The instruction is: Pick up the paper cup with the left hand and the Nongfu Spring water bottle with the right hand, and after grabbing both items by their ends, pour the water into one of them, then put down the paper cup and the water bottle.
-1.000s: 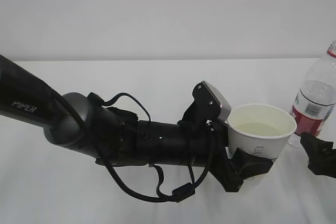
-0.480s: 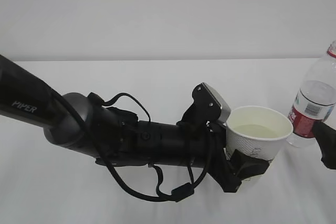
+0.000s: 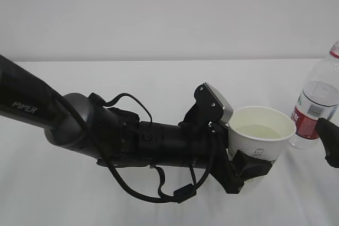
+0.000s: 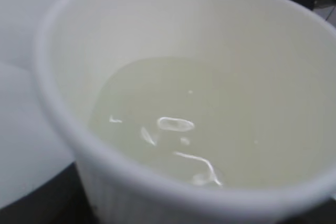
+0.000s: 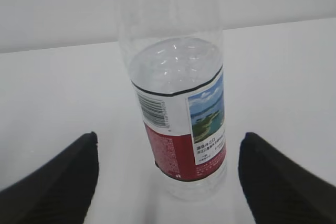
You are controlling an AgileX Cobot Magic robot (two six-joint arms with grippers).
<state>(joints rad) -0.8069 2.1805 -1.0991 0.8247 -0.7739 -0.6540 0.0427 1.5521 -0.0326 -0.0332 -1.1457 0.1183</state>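
- Your left hand point(image 3: 249, 170) reaches in from the table's left edge on the thick black arm point(image 3: 32, 110) marked "PIPER", and its fingers are clamped on the lower wall of the paper cup point(image 3: 260, 130).
- You hold that cup upright, right of the table's middle; the exterior view does not settle whether its base touches the table point(image 3: 159, 78).
- Inside the cup you see the water point(image 4: 173, 124) as a pale pool across the bottom, with small glints on its surface.
- The Nongfu Spring water bottle point(image 5: 178, 98) stands upright near the table's right edge, just beside the cup and apart from it, with water up to the top of its label.
- Your right hand point(image 5: 168, 182) has its fingers point(image 5: 58, 182) spread wide, one on each side of the bottle's lower part, neither touching it.
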